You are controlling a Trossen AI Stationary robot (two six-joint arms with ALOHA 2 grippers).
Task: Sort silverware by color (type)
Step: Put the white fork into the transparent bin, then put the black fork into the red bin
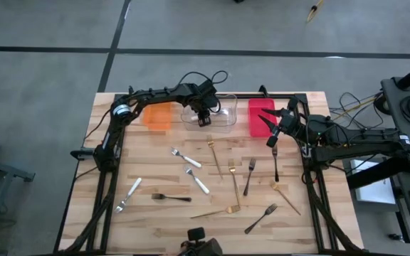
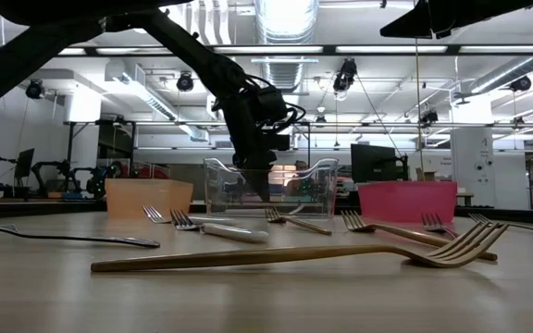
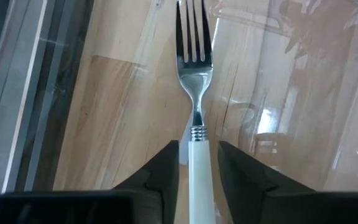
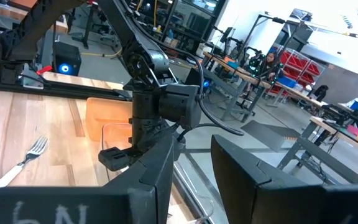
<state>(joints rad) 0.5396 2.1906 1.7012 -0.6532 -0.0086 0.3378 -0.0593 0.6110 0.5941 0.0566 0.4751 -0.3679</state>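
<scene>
We see the left gripper (image 1: 203,119) over the clear bin (image 1: 223,118), and between its fingers (image 3: 160,180) sits a white-handled fork (image 3: 195,93), tines pointing out over the bin's floor; the jaws stand just beside the handle, and we cannot tell whether they grip it. The right gripper (image 1: 272,134) hangs by the red bin (image 1: 260,114), its jaws apart and holding nothing. The remaining silverware (image 1: 219,181) lies scattered on the table (image 1: 155,227), with the orange bin (image 1: 158,116) alongside.
</scene>
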